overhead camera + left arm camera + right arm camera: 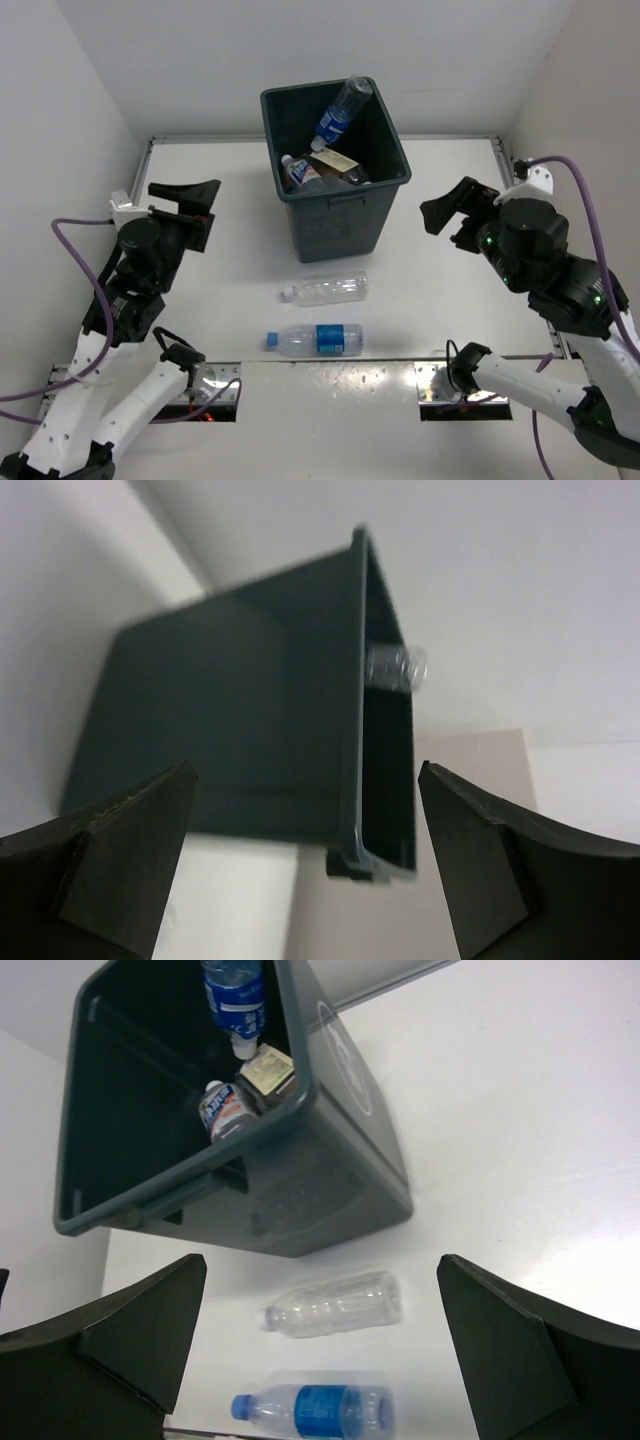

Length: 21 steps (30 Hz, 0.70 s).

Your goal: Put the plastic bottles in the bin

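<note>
The dark grey-green bin (330, 225) stands at the middle back of the table. It holds a blue-labelled bottle (337, 115) leaning against the far wall, another bottle (298, 172) and a tan-labelled item (335, 163). On the table in front lie an unlabelled clear bottle (326, 290) with a white cap and a blue-labelled bottle (315, 340) with a blue cap. Both also show in the right wrist view: the clear bottle (335, 1305) and the blue one (315, 1411). My left gripper (198, 212) is open and empty left of the bin (240, 730). My right gripper (450, 215) is open and empty right of the bin (330, 1160).
White walls close the table on the left, back and right. Two metal mounting plates (440, 385) sit at the near edge by the arm bases. Purple cables run along both arms.
</note>
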Tool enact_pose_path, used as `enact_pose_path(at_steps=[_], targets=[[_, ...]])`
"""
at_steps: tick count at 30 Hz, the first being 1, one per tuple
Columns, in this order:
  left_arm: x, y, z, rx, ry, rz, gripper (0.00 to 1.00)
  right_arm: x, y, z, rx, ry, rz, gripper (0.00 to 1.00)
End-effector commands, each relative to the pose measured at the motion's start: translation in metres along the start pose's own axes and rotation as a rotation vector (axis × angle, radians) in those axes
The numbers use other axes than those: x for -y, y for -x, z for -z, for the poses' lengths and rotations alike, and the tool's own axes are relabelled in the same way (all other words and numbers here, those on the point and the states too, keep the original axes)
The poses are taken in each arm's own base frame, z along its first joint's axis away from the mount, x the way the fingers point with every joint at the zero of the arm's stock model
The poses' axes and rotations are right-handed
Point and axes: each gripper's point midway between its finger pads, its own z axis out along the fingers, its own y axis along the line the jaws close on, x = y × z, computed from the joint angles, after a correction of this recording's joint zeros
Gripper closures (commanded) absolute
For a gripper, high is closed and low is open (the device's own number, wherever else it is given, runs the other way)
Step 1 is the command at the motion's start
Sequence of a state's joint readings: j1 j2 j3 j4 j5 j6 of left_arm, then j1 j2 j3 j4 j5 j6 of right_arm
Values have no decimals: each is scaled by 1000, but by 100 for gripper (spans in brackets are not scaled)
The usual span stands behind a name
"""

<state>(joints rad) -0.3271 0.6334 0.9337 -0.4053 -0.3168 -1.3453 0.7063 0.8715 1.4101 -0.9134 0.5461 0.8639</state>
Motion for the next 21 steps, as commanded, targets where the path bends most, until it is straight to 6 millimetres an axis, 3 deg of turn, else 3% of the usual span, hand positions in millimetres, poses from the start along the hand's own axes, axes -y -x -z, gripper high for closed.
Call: enact_pose_path(at_steps=[1, 8, 11, 15, 20, 21], targets=[[-9, -35, 8, -160, 138, 176, 0, 16, 1, 5, 22, -29, 72, 0], [-65, -110, 36, -402, 505, 210, 0, 29, 5, 14, 48, -50, 104, 0], [-88, -130, 48, -424, 587, 293, 0, 34, 7, 14, 75, -60, 114, 0], [-119, -167, 82, -559, 721, 330, 0, 38, 8, 12, 95, -74, 109, 0], [-148, -189, 104, -573, 824, 310, 0, 45, 4, 11, 87, -104, 125, 0], [-144, -192, 104, -563, 825, 348, 0, 44, -2, 9, 71, -99, 122, 0]])
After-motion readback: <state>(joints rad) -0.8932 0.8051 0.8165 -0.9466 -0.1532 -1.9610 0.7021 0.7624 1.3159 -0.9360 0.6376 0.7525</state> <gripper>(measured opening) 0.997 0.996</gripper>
